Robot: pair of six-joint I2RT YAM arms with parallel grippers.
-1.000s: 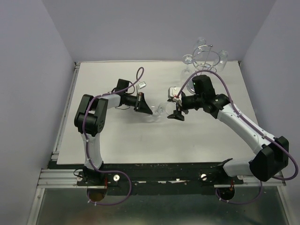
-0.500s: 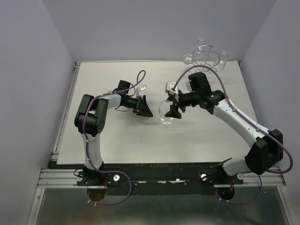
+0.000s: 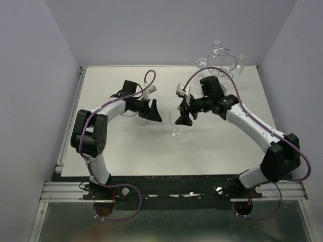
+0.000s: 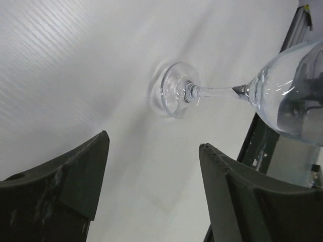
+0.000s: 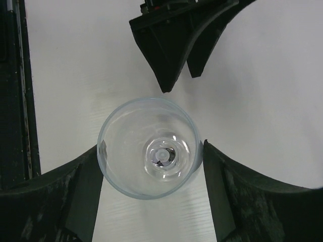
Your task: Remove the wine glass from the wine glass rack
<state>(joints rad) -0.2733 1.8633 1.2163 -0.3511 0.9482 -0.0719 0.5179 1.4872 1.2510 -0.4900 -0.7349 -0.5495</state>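
White tabletop [image 3: 126, 151], pale lilac walls [image 3: 30, 75], metal rail [image 3: 65, 189] along near edge.

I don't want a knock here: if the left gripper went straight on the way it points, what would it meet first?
Probably the wine glass: its foot and stem sit ahead of the left gripper's open fingers, its bowl in the right gripper. Depth is unclear; the table might come first.

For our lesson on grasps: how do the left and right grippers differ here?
The left gripper is open and empty; the right gripper grips the glass by its bowl. The left gripper faces the glass from the side, apart from it; the right gripper reaches it from above. Both are black and point at the glass.
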